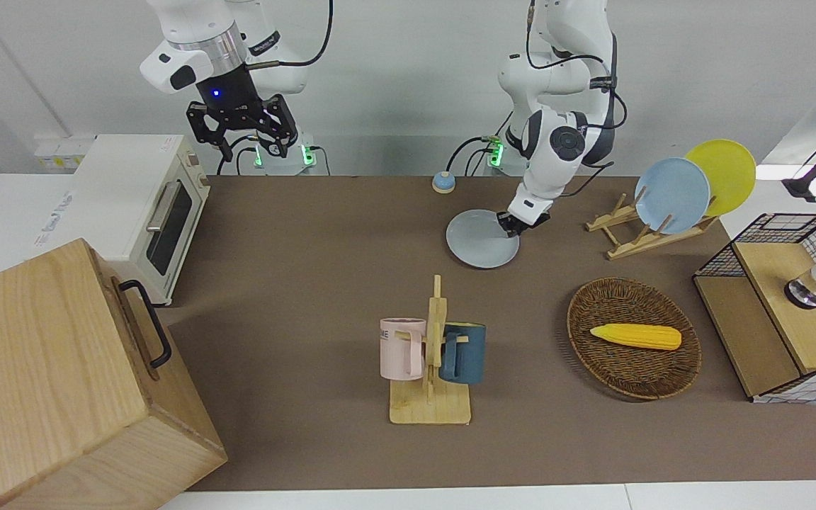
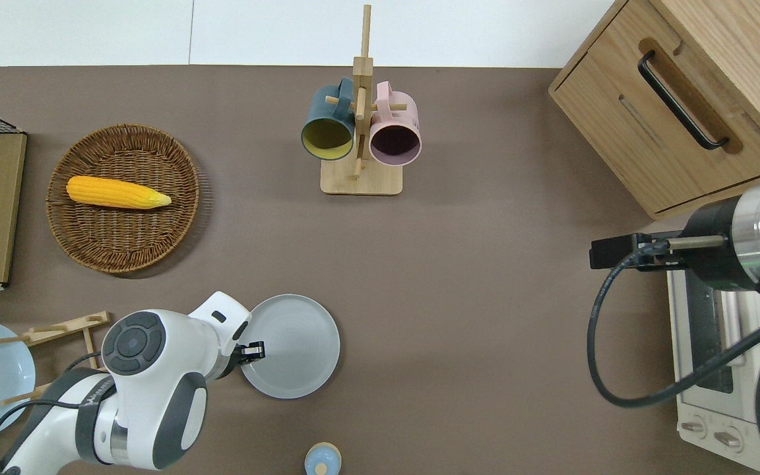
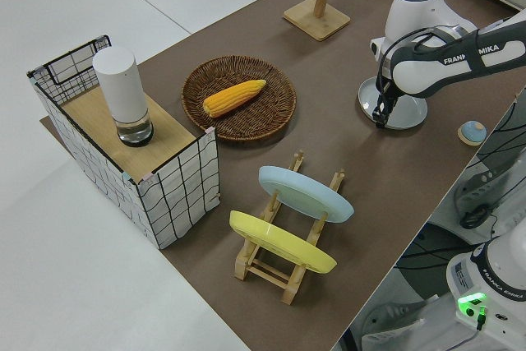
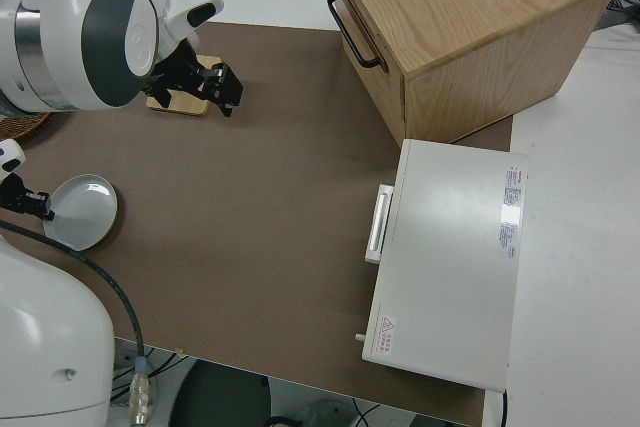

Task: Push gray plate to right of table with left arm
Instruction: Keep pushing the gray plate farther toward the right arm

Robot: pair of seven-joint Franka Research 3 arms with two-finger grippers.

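Touching the gray plate (image 2: 295, 346) rim, the left claw (image 2: 256, 349) looks clenched; corn (image 2: 116, 192) lies in the basket (image 2: 123, 247).

gray plate (image 2: 297, 346): smooth, glossy | table (image 2: 485, 297): matte | basket (image 2: 123, 244): woven wicker

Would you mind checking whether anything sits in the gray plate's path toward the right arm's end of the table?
Nothing visible does. The left hand is at the gray plate; bare table runs to the toaster oven.
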